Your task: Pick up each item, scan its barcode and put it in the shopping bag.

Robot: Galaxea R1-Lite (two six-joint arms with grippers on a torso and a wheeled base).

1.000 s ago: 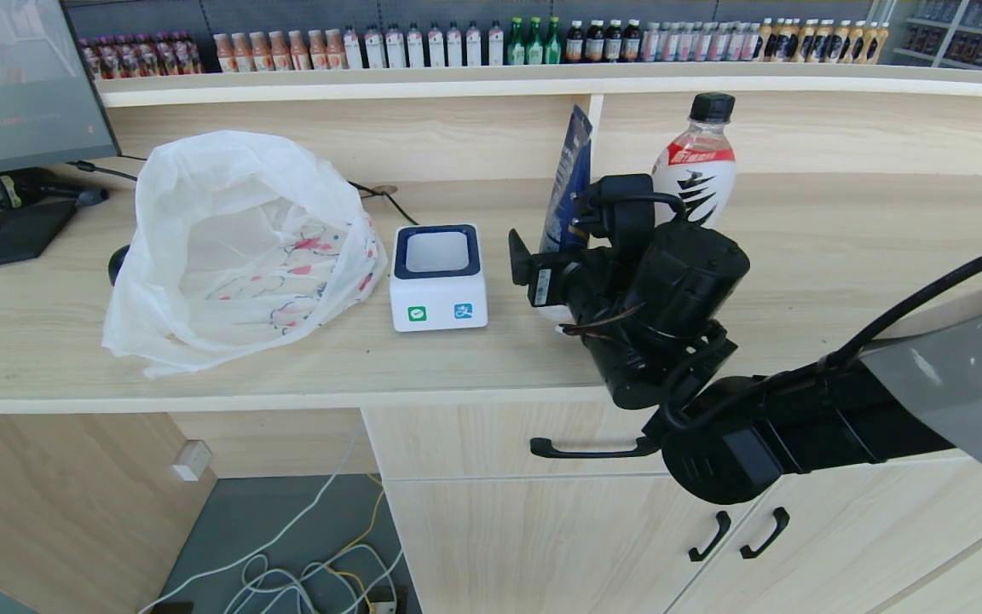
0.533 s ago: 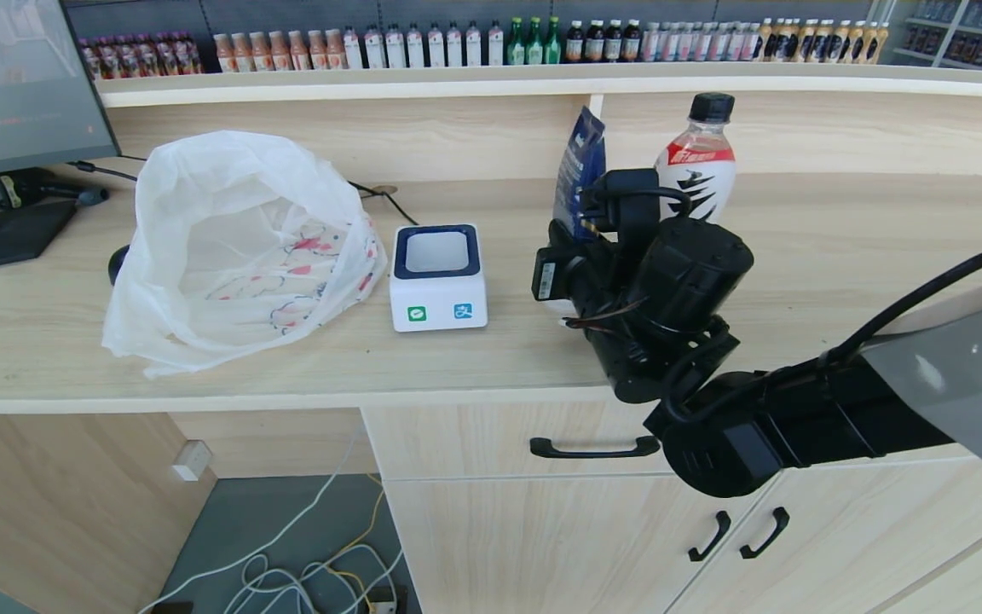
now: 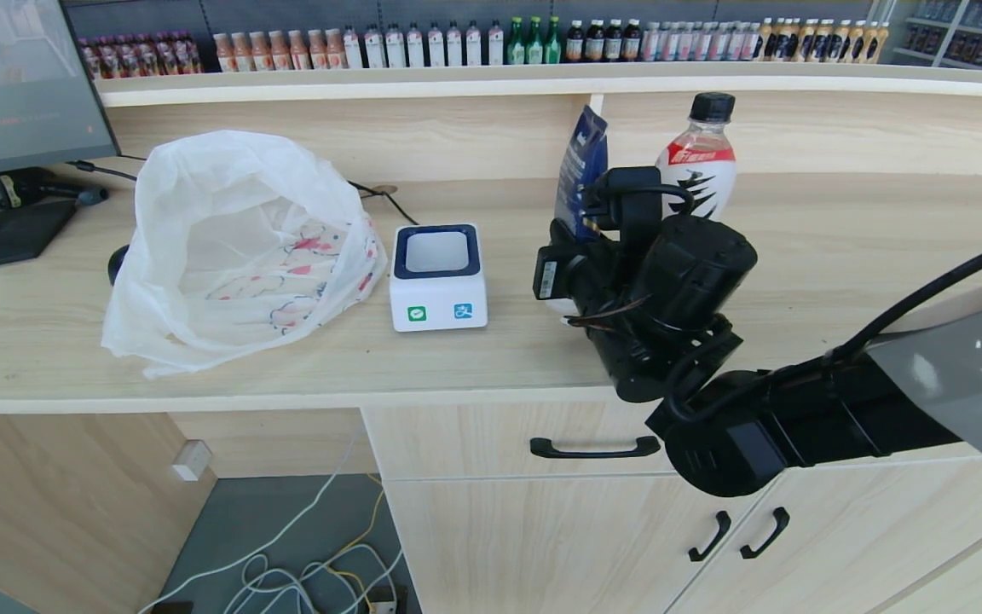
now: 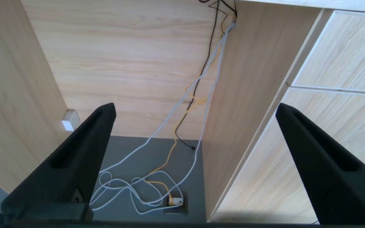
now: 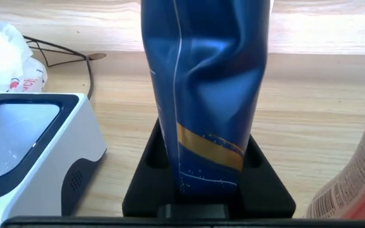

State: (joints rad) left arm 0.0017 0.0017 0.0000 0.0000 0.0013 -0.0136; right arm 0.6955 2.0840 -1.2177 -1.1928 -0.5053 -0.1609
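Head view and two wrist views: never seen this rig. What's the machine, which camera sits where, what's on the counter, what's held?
It is a two-armed robot at a shop checkout. The head view looks down from the robot's head; each wrist view looks along one arm's jaws. On the light wooden counter stand a white plastic shopping bag, a white box scanner with a dark-rimmed window and a clear plastic bottle with a black cap. The black right arm is over the counter; its jaws are closed on an upright blue squeeze tube, between scanner and bottle. The left arm's jaws hang open below the counter, beside the wooden cabinet.
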